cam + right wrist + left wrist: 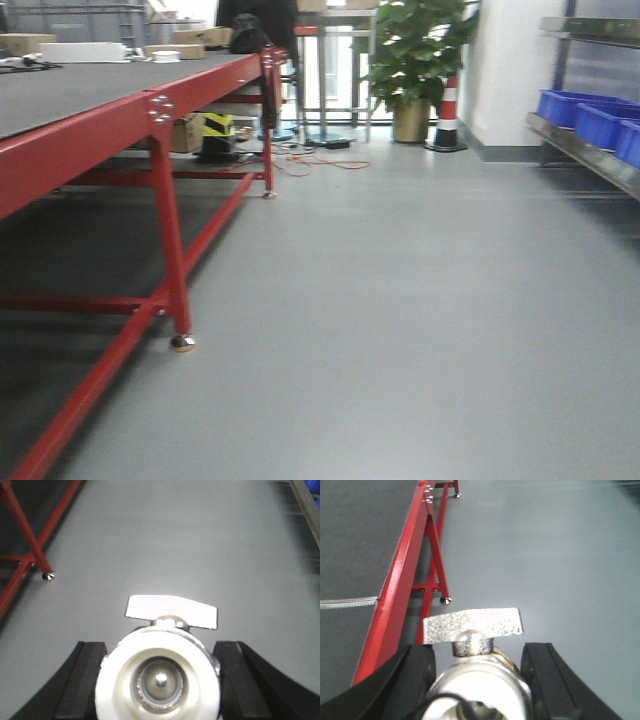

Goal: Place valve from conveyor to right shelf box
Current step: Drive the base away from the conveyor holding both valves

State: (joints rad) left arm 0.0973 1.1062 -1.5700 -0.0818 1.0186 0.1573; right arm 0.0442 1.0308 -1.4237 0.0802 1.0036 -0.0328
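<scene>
Red-framed conveyor (70, 90) lies far left; the left hand (479, 667) pinches a silvery valve (472, 625), the right hand (159, 652) pinches a white-capped valve (157, 682). Blue boxes (590, 118) wait on the right shelf (580, 150): best carry level, grip firm, then lower each valve inside before releasing.

Workshop room with a grey floor (400, 300).
A white wall (505, 70) is seen at the right, with a metal shelf (585, 152) of blue bins (600, 122) beside it; a potted plant (415, 50) and striped cone (446, 115) are set near bright windows (338, 75) at the back.
</scene>
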